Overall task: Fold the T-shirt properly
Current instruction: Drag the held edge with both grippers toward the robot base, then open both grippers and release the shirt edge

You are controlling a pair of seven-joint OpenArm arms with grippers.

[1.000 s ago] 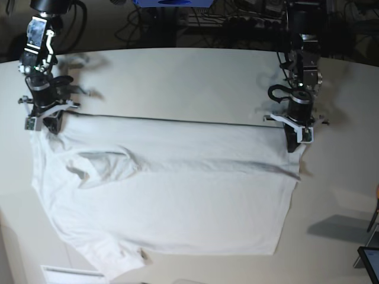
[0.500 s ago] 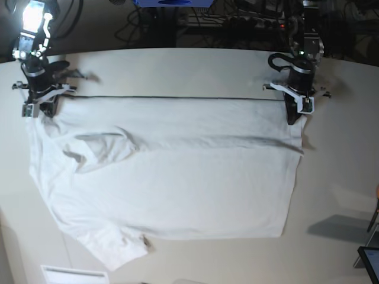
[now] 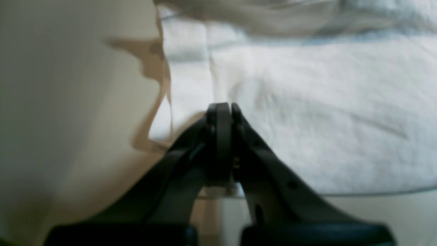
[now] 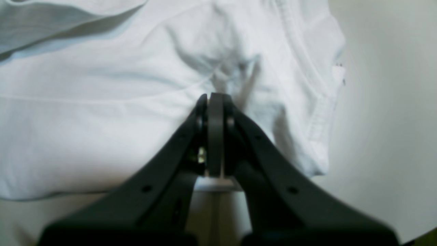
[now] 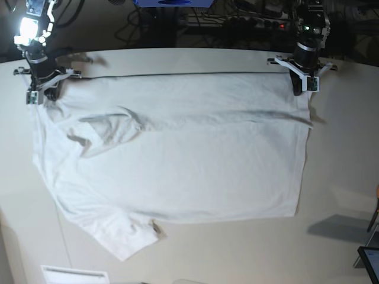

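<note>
The white T-shirt (image 5: pixel 177 165) lies spread over the off-white table (image 5: pixel 177 59), its far edge pulled into a straight line between my two grippers. My left gripper (image 5: pixel 303 89) is at the far right corner, shut on the T-shirt's corner. Its wrist view shows its black fingers (image 3: pixel 223 106) pressed together over the wrinkled cloth (image 3: pixel 324 119). My right gripper (image 5: pixel 40 94) is at the far left, shut on the T-shirt's other corner. In its wrist view the closed tips (image 4: pixel 211 97) sit on the cloth (image 4: pixel 85 119) beside a hemmed edge (image 4: pixel 319 116). One sleeve (image 5: pixel 106 127) lies folded onto the body.
The other sleeve (image 5: pixel 127 242) sticks out at the near left. A white label (image 5: pixel 74 275) lies at the near table edge. A dark screen corner (image 5: pixel 370 260) shows at the right border. Cables (image 5: pixel 237 23) run behind the table's far edge.
Both grippers have moved toward the far edge of the table, still shut, dragging the T-shirt's stretched edge and the whole shirt back with them.
</note>
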